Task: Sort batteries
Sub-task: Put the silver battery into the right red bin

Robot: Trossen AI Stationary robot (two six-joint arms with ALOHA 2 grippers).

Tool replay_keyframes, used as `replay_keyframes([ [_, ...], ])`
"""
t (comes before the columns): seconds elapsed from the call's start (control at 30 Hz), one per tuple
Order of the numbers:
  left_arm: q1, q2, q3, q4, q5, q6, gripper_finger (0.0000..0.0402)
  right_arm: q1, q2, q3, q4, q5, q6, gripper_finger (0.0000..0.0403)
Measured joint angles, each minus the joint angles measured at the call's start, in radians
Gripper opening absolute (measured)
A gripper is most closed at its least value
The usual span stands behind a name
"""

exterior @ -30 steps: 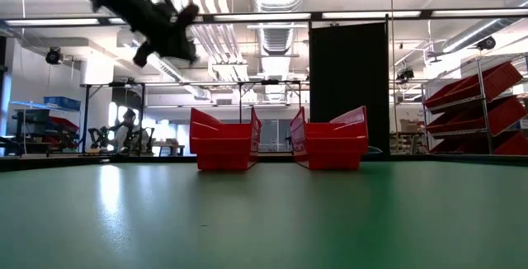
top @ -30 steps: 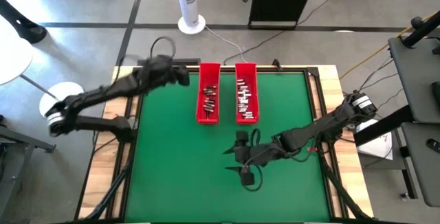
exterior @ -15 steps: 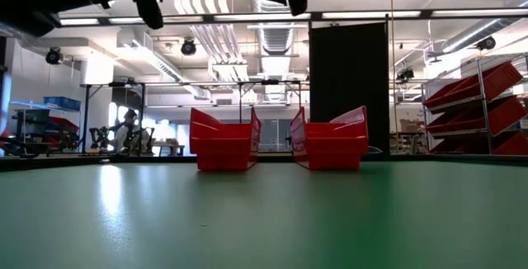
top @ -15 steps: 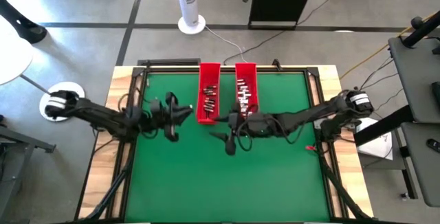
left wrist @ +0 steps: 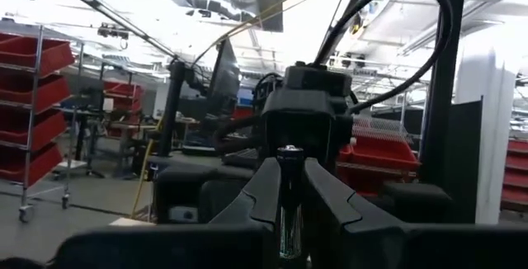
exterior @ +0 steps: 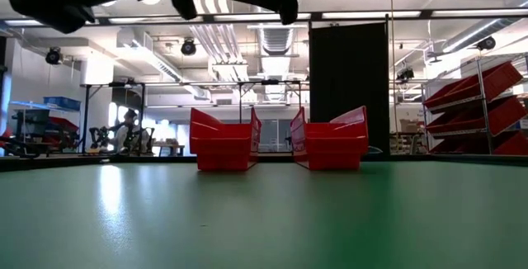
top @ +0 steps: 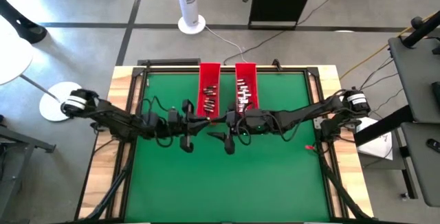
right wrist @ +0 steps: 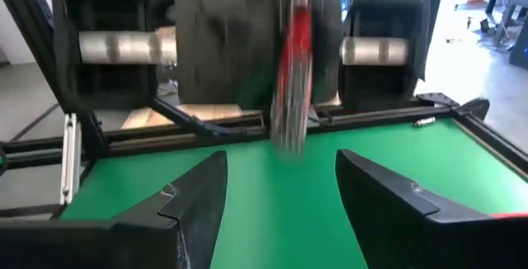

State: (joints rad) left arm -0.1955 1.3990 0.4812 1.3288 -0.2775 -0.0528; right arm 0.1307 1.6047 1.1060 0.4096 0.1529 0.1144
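Two red trays (top: 209, 102) stand side by side at the far middle of the green table (top: 275, 183), both holding batteries (top: 242, 97) in loose rows; the right tray is the fuller. Left gripper (top: 187, 124): raised above the mat just in front of the left tray, fingers closed on one upright silvery battery (left wrist: 287, 203), which shows pinched between the pads in its wrist view. Right gripper (top: 230, 136): raised just in front of the right tray, close beside the left gripper and facing it, fingers (right wrist: 198, 195) spread apart with nothing between them. Likely step: a hand-over of the held battery from left to right. Hazards: the two grippers sit nearly touching, so a small misalignment could knock fingers together; an early release by the left, before the right has closed, would likely drop the battery onto the mat, where it may roll away from the trays.
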Motion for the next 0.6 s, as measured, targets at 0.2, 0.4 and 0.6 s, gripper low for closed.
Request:
replay_keyframes([
  [0.2, 0.000, 0.089, 0.055, 0.007, 0.000, -0.015, 0.0013, 0.000, -0.018, -0.001, 0.006, 0.002, -0.009, 0.0209],
  [0.4, 0.000, 0.115, 0.060, 0.013, 0.000, -0.034, 0.0013, 0.002, -0.037, -0.002, -0.038, 0.001, 0.002, 0.0183],
  [0.6, -0.002, 0.111, 0.052, -0.029, 0.003, -0.038, 0.0013, 0.020, -0.077, -0.002, -0.112, 0.004, 0.024, 0.0135],
])
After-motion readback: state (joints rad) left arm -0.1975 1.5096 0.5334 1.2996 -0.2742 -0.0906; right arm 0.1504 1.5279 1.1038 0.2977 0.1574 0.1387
